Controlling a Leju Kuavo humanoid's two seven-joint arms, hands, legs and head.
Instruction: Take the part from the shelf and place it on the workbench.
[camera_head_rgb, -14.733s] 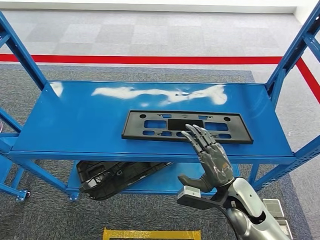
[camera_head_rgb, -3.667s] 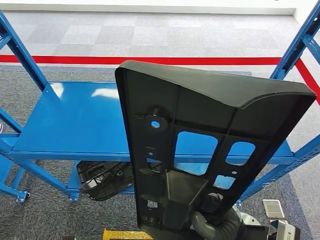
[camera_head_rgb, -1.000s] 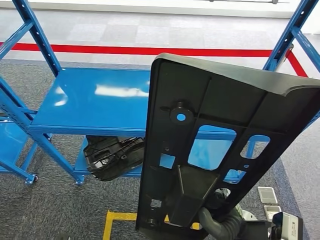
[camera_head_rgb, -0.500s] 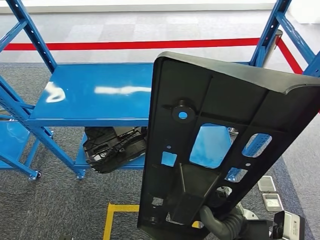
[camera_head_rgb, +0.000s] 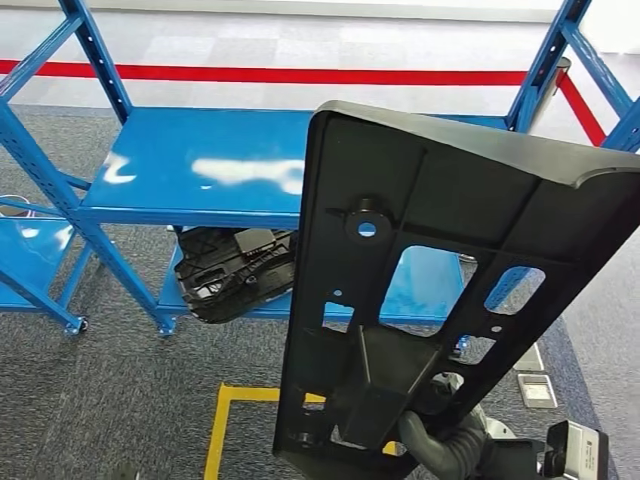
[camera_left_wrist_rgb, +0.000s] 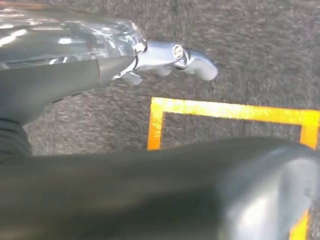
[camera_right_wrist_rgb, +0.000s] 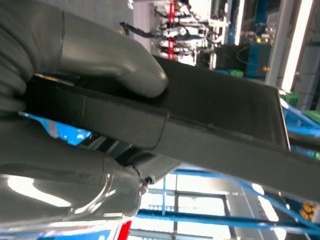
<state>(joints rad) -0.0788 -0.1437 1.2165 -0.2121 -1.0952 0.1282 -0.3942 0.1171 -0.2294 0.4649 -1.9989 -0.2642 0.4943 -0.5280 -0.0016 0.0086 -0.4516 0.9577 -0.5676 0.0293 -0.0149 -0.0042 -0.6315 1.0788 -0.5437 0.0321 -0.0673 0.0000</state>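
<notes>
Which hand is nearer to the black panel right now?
Right. The right hand grips the black panel at its lower edge; the left hand hangs apart over the carpet.

You see the blue shelf (camera_head_rgb: 196, 170) on grey carpet (camera_head_rgb: 113, 400). A black molding (camera_head_rgb: 226, 280) lies on its lower tier.

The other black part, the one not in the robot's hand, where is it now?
In the head view, the second black part lies on the lower level of the blue shelf, left of the held black panel and beyond the yellow floor marking.

A workshop: blue steel shelving (camera_head_rgb: 204, 170), floor tape lines (camera_head_rgb: 302, 75), grey carpet (camera_head_rgb: 113, 400).
</notes>
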